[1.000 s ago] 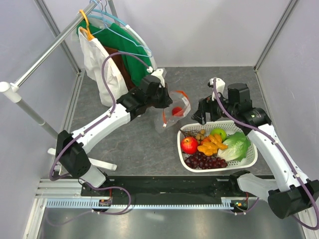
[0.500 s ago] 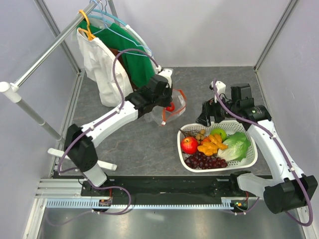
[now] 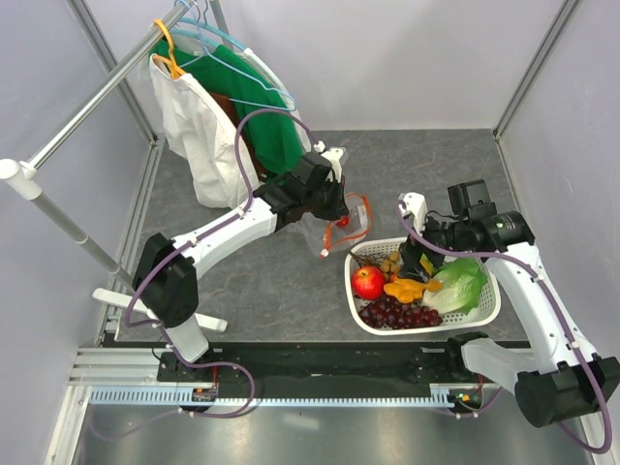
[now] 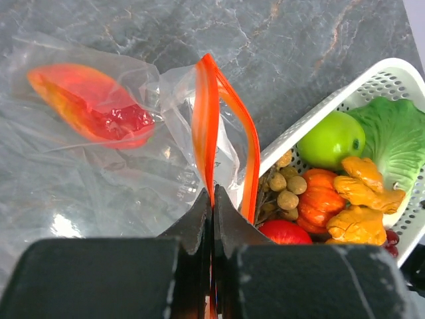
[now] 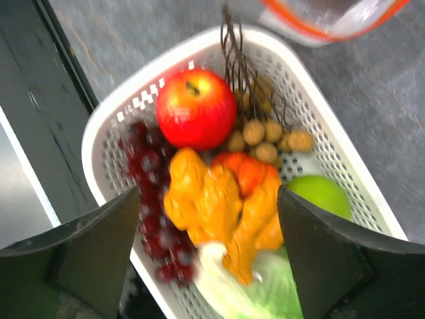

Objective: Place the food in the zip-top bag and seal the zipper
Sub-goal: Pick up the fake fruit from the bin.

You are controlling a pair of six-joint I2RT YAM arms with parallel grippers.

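The clear zip-top bag (image 3: 334,232) lies just left of the white basket (image 3: 426,330), with a red-yellow mango (image 4: 89,106) inside it. My left gripper (image 4: 212,194) is shut on one side of the orange-red zipper (image 4: 206,113), and the bag's mouth gapes toward the basket. My right gripper (image 5: 209,199) hangs open over the basket, its fingers either side of the orange pieces (image 5: 219,199). Also in the basket are a red apple (image 5: 196,108), a green apple (image 5: 322,193), dark grapes (image 5: 149,199), brown nuts (image 5: 265,143) and lettuce (image 3: 460,284).
A clothes rail (image 3: 87,107) with hangers carrying white and green garments (image 3: 208,126) stands at the back left, close behind my left arm. Enclosure walls close in the back and sides. A black rail (image 3: 310,363) runs along the near edge.
My left gripper lowered the bag's mouth a little, just left of the basket. My right gripper came forward and down from behind the basket to just over the food.
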